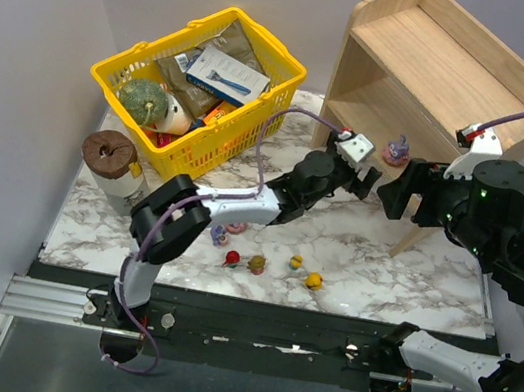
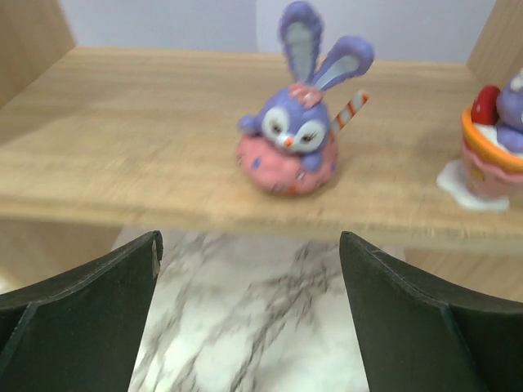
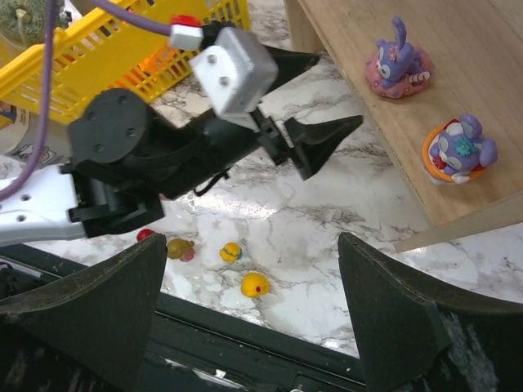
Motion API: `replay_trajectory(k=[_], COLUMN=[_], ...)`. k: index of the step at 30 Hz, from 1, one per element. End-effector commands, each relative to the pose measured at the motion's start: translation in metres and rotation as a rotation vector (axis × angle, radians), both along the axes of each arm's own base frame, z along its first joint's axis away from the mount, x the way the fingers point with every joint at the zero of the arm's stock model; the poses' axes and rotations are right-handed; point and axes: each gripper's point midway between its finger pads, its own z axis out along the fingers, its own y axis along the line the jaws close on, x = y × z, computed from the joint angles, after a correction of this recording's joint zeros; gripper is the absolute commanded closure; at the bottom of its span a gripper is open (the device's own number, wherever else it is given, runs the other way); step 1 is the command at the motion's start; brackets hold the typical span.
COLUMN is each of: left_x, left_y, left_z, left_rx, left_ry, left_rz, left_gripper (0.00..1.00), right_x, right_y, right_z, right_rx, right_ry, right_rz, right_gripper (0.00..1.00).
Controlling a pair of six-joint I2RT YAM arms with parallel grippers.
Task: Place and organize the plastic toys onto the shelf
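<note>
On the lower board of the shelf (image 1: pixel 449 56), at 1 o'clock in the top view, a purple bunny (image 2: pixel 290 147) stood upright on a pink ring. Just beside it, at 3 o'clock in the left wrist view, was a second bunny (image 2: pixel 490 163) in an orange-rimmed cup, partly cut off by the frame edge. The left fingers (image 2: pixel 82 318) hung just before that board's front edge, spread wide and empty, the purple bunny lined up between them but apart from both. The right fingers (image 3: pixel 417 318) were likewise released and held nothing, hovering above the bench (image 1: pixel 381 268). Toward 6 o'clock on the bench the other toys lay in a loose row: a purple-pink one (image 1: pixel 225 233), a red one (image 1: pixel 232 259), an olive-brown one (image 1: pixel 256 263), a yellow one (image 1: pixel 296 261) and, at its 4 o'clock, another yellow one (image 1: pixel 314 280). At 10 o'clock a basket (image 1: pixel 228 129) held groceries and a gourd (image 1: pixel 141 102)
</note>
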Motion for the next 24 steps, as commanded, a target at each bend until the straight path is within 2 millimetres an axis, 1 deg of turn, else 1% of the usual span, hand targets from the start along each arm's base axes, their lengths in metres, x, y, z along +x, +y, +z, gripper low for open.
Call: replay_trajectory(k=[1, 2, 3, 4, 5, 6, 7, 8, 9, 10, 11, 12, 13, 14, 15, 16, 17, 18, 19, 20, 21, 22, 23, 24], left_x=[-0.02, -0.024, -0.028, -0.037, -0.037, -0.041, -0.048, -0.048, -0.052, -0.059, -0.059, -0.065, -0.07, -0.074, -0.08, -0.088, -0.091, -0.097, -0.106, -0.11, -0.115, -0.121, -0.124, -0.128], left_y=[0.049, 0.056, 0.064, 0.077, 0.089, 0.1, 0.118, 0.135, 0.15, 0.174, 0.195, 0.213, 0.238, 0.254, 0.274, 0.293, 0.309, 0.322, 0.335, 0.345, 0.353, 0.363, 0.369, 0.375], left_z=[0.041, 0.042, 0.038, 0.043, 0.042, 0.028, 0.033, 0.03, 0.019, 0.024, 0.022, 0.011, 0.02, 0.018, 0.009, 0.019, 0.02, 0.018, 0.029, 0.032, 0.033, 0.044, 0.047, 0.046], left_rx=[-0.031, -0.03, -0.004, -0.002, -0.002, 0.042, 0.047, 0.062, 0.095, 0.085, 0.088, 0.132, 0.083, 0.075, 0.11, 0.051, 0.04, 0.053, 0.012, 0.0, 0.004, -0.031, -0.036, -0.029], left_ry=[-0.013, -0.004, 0.015, 0.024, 0.05, 0.099, 0.106, 0.121, 0.158, 0.165, 0.182, 0.219, 0.239, 0.258, 0.293, 0.303, 0.308, 0.318, 0.299, 0.292, 0.293, 0.275, 0.272, 0.276], left_rz=[0.058, 0.065, 0.073, 0.079, 0.12, 0.146, 0.178, 0.238, 0.282, 0.326, 0.401, 0.436, 0.485, 0.527, 0.57, 0.595, 0.627, 0.647, 0.656, 0.671, 0.681, 0.693, 0.702, 0.712], left_gripper=[0.02, 0.02, 0.02, 0.02, 0.02, 0.02, 0.02, 0.02, 0.02, 0.02, 0.01, 0.01, 0.01, 0.01, 0.01, 0.01, 0.01, 0.01, 0.01, 0.01, 0.01, 0.01, 0.01, 0.01], right_x=[0.001, 0.0, 0.001, 0.004, 0.003, 0.005, 0.011, 0.011, 0.017, 0.022, 0.021, 0.029, 0.034, 0.033, 0.034, 0.038, 0.035, 0.034, 0.035, 0.032, 0.032, 0.034, 0.028, 0.031], right_y=[0.006, 0.012, 0.016, 0.023, 0.032, 0.039, 0.049, 0.061, 0.073, 0.084, 0.098, 0.112, 0.124, 0.136, 0.147, 0.16, 0.181, 0.192, 0.205, 0.225, 0.234, 0.247, 0.258, 0.268], right_z=[0.005, 0.002, 0.0, -0.007, -0.013, -0.019, -0.033, -0.04, -0.042, -0.052, -0.07, -0.068, -0.079, -0.088, -0.102, -0.103, -0.12, -0.128, -0.13, -0.154, -0.16, -0.165, -0.169, -0.188], right_rx=[0.049, 0.055, 0.05, 0.047, 0.047, 0.029, 0.02, 0.028, 0.048, 0.055, 0.064, 0.112, 0.122, 0.141, 0.146, 0.163, 0.141, 0.113, 0.101, 0.052, 0.02, 0.014, 0.008, -0.029], right_ry=[-0.016, -0.006, -0.002, 0.007, 0.023, 0.03, 0.047, 0.062, 0.047, 0.066, 0.108, 0.083, 0.107, 0.133, 0.167, 0.153, 0.188, 0.181, 0.166, 0.205, 0.188, 0.175, 0.173, 0.184], right_rz=[0.008, 0.035, 0.056, 0.078, 0.128, 0.16, 0.186, 0.238, 0.271, 0.295, 0.347, 0.369, 0.386, 0.424, 0.447, 0.475, 0.521, 0.561, 0.59, 0.636, 0.685, 0.72, 0.778, 0.825], right_gripper=[0.07, 0.07, 0.07, 0.07, 0.07, 0.07, 0.07, 0.07, 0.07, 0.07, 0.07, 0.07, 0.07, 0.08, 0.08, 0.09, 0.09, 0.09, 0.09, 0.09, 0.1, 0.1, 0.11, 0.12])
